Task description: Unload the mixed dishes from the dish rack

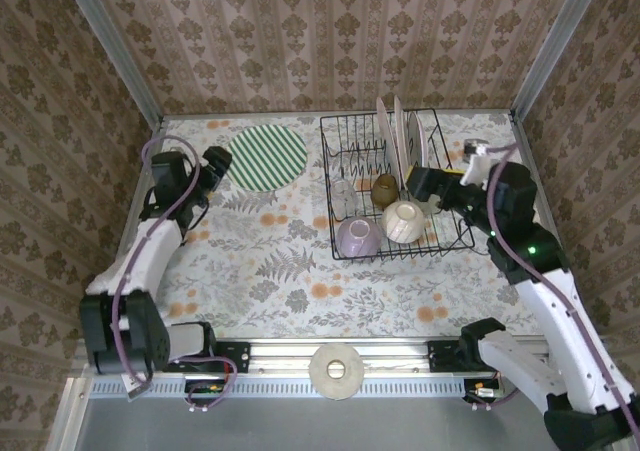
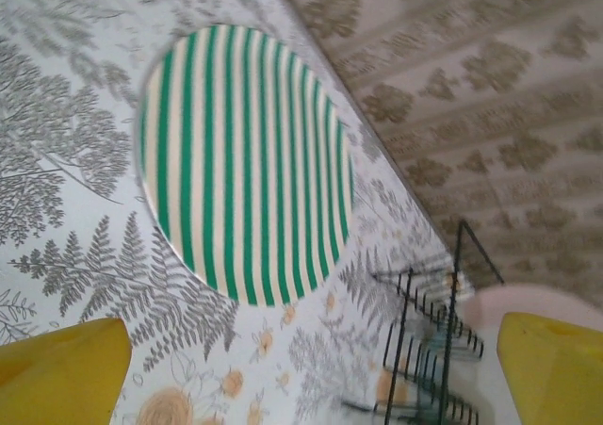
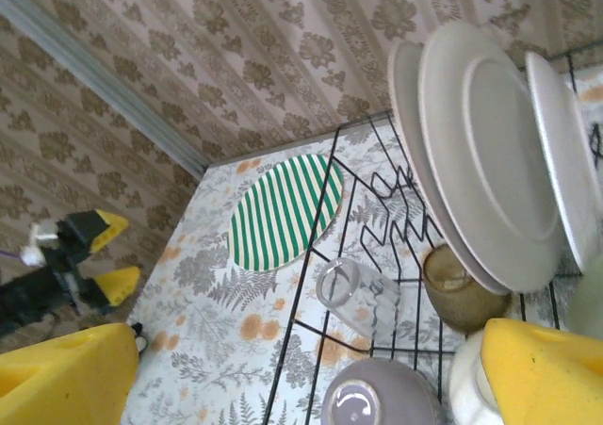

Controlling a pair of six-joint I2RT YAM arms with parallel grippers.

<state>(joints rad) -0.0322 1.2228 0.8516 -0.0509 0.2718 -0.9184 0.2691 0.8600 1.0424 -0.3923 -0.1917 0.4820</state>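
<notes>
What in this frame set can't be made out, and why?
Right wrist: racked plates present plain sides; any pattern is hidden.
Right wrist: cream bowl sits mostly behind a yellow finger; lilac bowl cut by the bottom edge.
Left wrist: dish rack blurred, contents unreadable.

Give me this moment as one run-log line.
striped plate: on table | rack: three upright plates inside | left fingers: open, empty | right fingers: open, over rack

Pale ring-shaped disc [image 1: 322, 372] on the near rail [image 1: 400, 353], floral tablecloth [image 1: 270, 271], damask-patterned walls [image 1: 330, 41] around.
</notes>
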